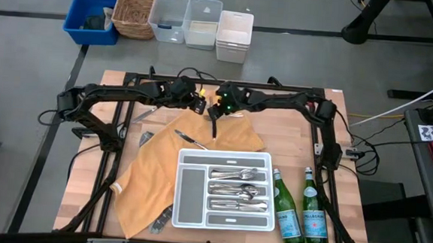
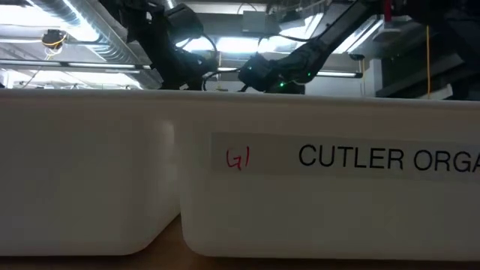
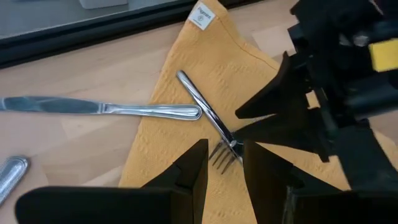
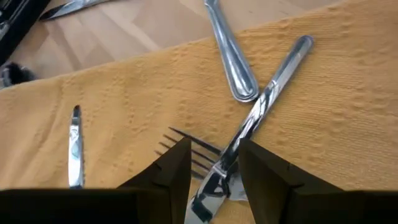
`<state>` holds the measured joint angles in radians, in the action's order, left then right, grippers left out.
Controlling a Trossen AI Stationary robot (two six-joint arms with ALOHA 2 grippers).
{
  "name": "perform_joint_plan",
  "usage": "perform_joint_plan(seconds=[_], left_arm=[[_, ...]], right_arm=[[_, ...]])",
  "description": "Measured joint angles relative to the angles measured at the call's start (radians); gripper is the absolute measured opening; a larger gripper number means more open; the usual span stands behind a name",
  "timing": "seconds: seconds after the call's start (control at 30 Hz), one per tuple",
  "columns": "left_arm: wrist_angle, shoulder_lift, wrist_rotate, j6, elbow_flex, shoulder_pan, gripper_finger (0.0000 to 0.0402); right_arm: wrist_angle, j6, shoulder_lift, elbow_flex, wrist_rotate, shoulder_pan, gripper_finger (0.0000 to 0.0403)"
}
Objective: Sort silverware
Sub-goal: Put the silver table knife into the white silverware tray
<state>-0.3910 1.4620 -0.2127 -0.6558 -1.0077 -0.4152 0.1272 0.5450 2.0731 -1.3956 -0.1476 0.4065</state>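
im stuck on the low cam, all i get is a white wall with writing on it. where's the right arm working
observer: That wall is the white tray. Behind it, the right gripper is down on the yellow cloth, at the neck of a fork.
operator: ok and the left one, is it carrying anything
observer: No. The left gripper is open and empty, close to that same fork's tines.
operator: anything tangled with the fork
observer: A table knife lies with its handle tip against another utensil that crosses the fork's neck.

Overhead cam, low cam, wrist cams close
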Motion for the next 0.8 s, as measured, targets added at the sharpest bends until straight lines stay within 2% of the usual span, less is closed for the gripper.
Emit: perform_joint_plan(seconds=[0.3, 0.5, 0.67, 0.73, 0.8], left_arm=[[-0.003, 0.000, 0.000, 0.029, 0.000, 0.000, 0.0088], [-0.015, 0.000, 0.000, 0.028, 0.000, 0.000, 0.0088], [-0.088, 0.000, 0.001, 0.046, 0.000, 0.001, 0.0088], [-0.135, 0.001, 0.028, 0.071, 0.000, 0.003, 0.0088], [-0.179, 0.001, 0.103, 0.107, 0.000, 0.003, 0.0088]], right_arm=[[-0.003, 0.051, 0.009, 0.000, 0.043, -0.001, 0.0118], [-0.023, 0.079, 0.009, 0.000, -0.004, -0.015, 0.0102], [-0.036, 0.079, 0.009, 0.000, -0.041, -0.041, 0.0101], [-0.035, 0.079, 0.009, 0.000, -0.059, -0.053, 0.0101], [-0.030, 0.079, 0.009, 0.000, -0.066, -0.063, 0.0101]])
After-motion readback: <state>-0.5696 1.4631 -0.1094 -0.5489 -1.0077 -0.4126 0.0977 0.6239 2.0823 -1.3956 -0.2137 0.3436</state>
